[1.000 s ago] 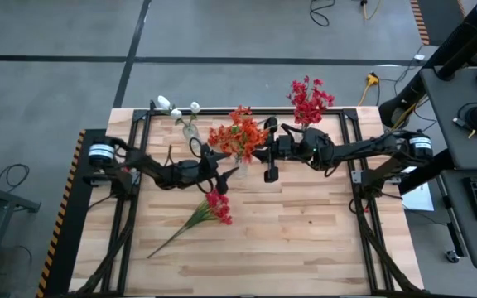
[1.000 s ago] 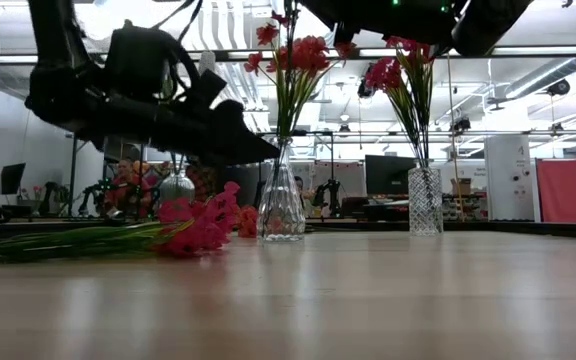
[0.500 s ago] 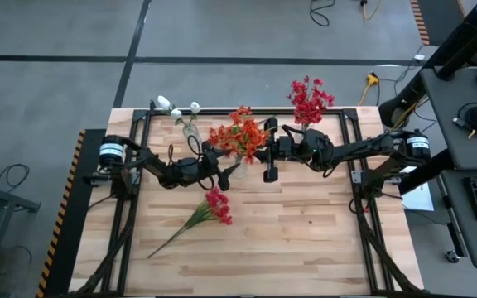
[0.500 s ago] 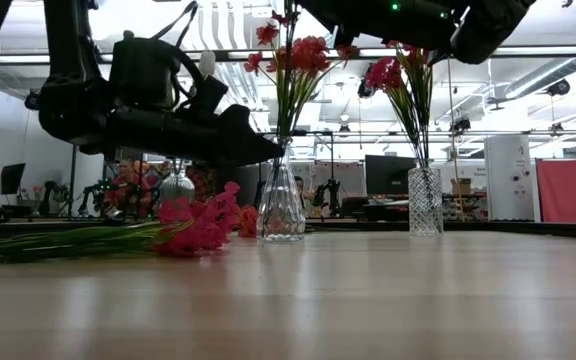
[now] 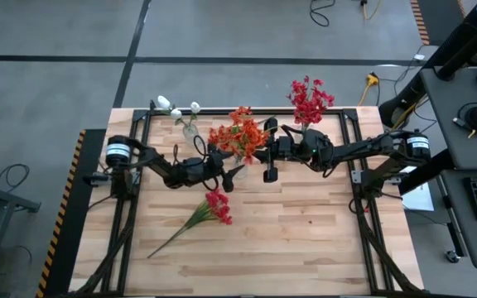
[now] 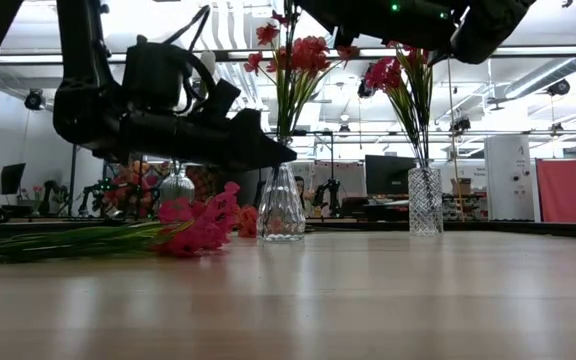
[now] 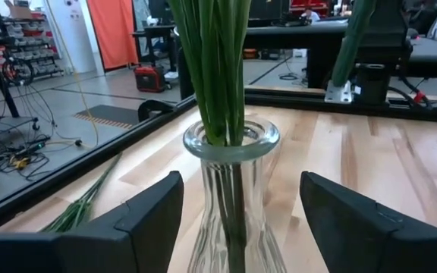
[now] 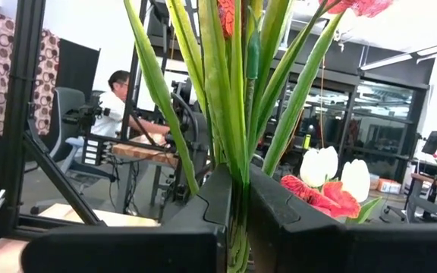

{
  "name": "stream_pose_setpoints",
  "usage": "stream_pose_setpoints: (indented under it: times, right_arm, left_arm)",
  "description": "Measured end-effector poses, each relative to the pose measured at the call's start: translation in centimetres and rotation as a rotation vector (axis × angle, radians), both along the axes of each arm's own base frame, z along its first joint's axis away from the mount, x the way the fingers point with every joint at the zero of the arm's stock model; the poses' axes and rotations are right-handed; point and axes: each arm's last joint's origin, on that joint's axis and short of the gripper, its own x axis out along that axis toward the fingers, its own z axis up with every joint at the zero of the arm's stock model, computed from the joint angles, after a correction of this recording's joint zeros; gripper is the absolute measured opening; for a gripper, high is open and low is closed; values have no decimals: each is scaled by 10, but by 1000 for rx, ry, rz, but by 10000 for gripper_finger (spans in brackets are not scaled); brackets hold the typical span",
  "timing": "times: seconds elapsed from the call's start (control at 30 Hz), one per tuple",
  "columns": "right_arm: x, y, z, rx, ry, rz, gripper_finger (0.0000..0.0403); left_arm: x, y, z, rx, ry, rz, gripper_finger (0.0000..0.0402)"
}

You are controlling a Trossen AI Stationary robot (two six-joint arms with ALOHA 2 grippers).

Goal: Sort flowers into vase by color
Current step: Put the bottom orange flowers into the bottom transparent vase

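A clear glass vase [image 5: 240,155] [image 6: 282,205] stands mid-table toward the far edge and holds an orange spray [image 5: 238,132]. My right gripper [image 5: 263,142] [image 8: 238,220] is shut on that spray's green stems. My left gripper [image 5: 231,172] [image 7: 237,201] is open, level with the vase neck [image 7: 231,144]; one finger stands on each side, apart from the glass. A crimson spray [image 5: 208,211] [image 6: 193,225] lies flat on the table nearer me. White blooms [image 5: 176,109] stand in a round vase [image 6: 176,186]; red blooms [image 5: 309,99] stand in a third vase [image 6: 425,200]. My right gripper pinches the orange spray's bundled stems [image 8: 237,178] between its two fingers, coming level from the table's right, across the stems. The spray stands upright, and its stems [image 7: 222,91] run down into the glass vase.
The three vases line the far edge between the black frame rails [image 5: 131,136]. The wooden table top [image 5: 305,240] spreads bare toward the near edge, right of the lying spray. A person sits at a desk [image 8: 120,106] in the room behind.
My left gripper has moved toward the table's right and slightly toward the far edge, closing in on the middle vase until its fingers flank the neck. The right gripper, the vases and the lying crimson spray have stayed put.
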Motion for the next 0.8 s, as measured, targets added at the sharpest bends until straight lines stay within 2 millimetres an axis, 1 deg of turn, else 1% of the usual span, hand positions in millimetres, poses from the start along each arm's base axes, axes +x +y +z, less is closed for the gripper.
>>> stream_pose_setpoints:
  times: [0.2, 0.33, 0.6, 0.7, 0.8]
  right_arm:
    - [0, 0, 0, -11, 0, -17, 18]
    - [0, -2, 0, -12, -2, -56, 18]
    - [0, -2, 0, 4, -2, -52, 18]
    - [1, -2, -3, 5, 4, -52, 18]
    - [4, -2, -7, 11, 19, -51, 18]
  left_arm:
    - [1, 0, 0, -6, -11, 1, 214]
    - [1, 0, 0, -8, -11, 2, 180]
    - [0, 0, -1, -15, -11, 18, 119]
    - [0, 0, -1, -16, -11, 18, 103]
    - [0, 1, -1, -16, -10, 19, 96]
